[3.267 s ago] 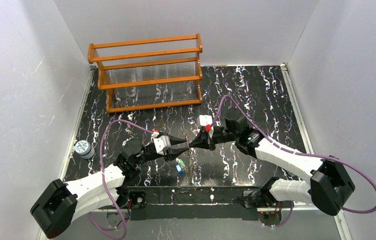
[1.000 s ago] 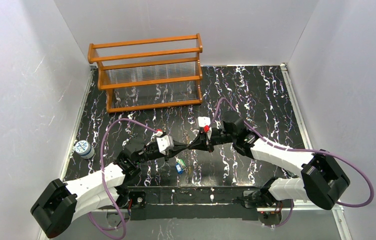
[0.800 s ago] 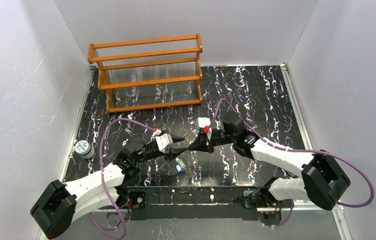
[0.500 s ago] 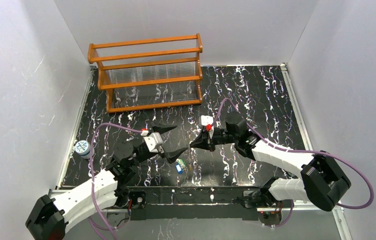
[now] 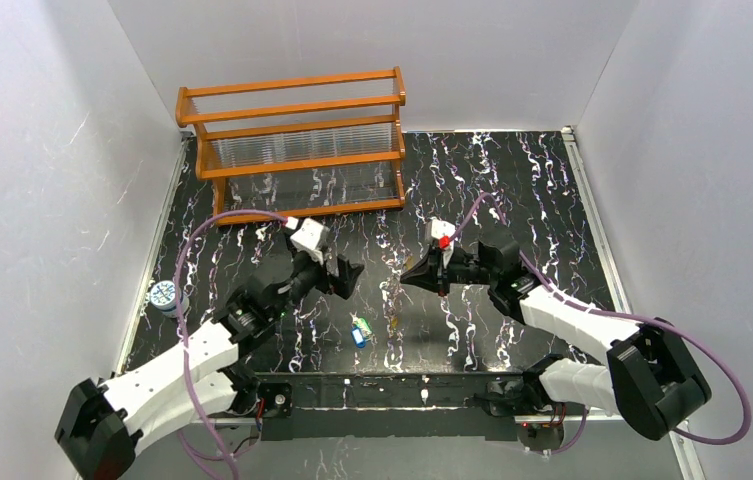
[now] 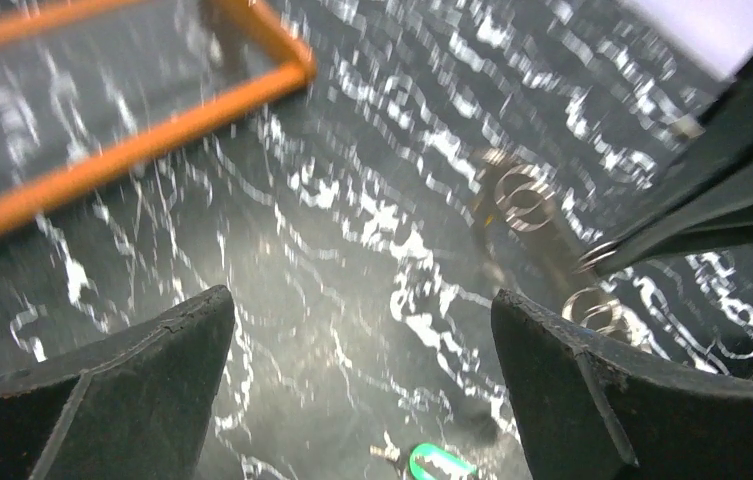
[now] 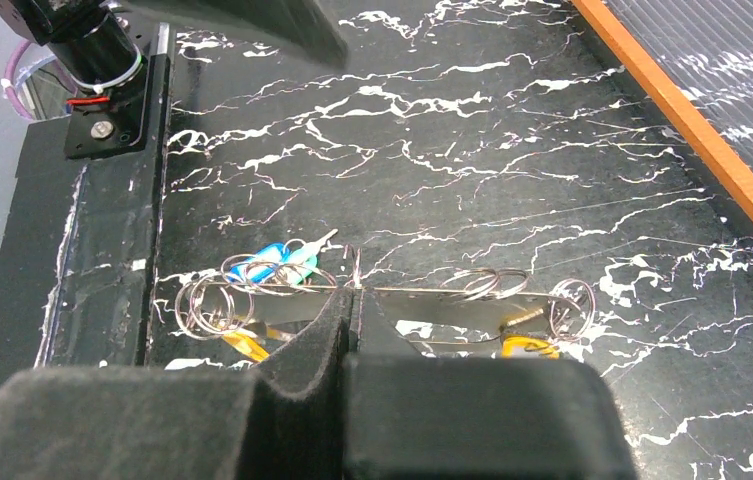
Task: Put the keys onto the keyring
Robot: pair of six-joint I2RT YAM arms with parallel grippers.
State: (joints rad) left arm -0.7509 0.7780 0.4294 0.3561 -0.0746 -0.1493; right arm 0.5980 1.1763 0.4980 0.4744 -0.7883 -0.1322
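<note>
My right gripper (image 7: 352, 296) is shut on the keyring (image 7: 432, 292), a flat strip held level across its tips, above the table. Small split rings (image 7: 207, 305) hang on the strip, and yellow keys (image 7: 527, 347) dangle near both ends. A blue key (image 7: 264, 258) and a green key (image 7: 304, 266) lie together on the table beneath. From above, the right gripper (image 5: 407, 276) sits mid-table with a yellow key (image 5: 393, 322) hanging below it. My left gripper (image 5: 342, 270) is open and empty, apart to the left. In its wrist view the left gripper (image 6: 360, 298) frames bare marble, with the green key (image 6: 437, 462) low.
An orange wooden rack (image 5: 297, 140) stands at the back left; its rail (image 6: 132, 150) shows in the left wrist view. A small white and blue round container (image 5: 165, 297) sits by the table's left edge. Black marbled tabletop (image 5: 512, 190) stretches to the right.
The left gripper opened, let go at the meeting point and drew back up and left towards the rack. The right gripper, still shut on the keyring, shifted a little right.
</note>
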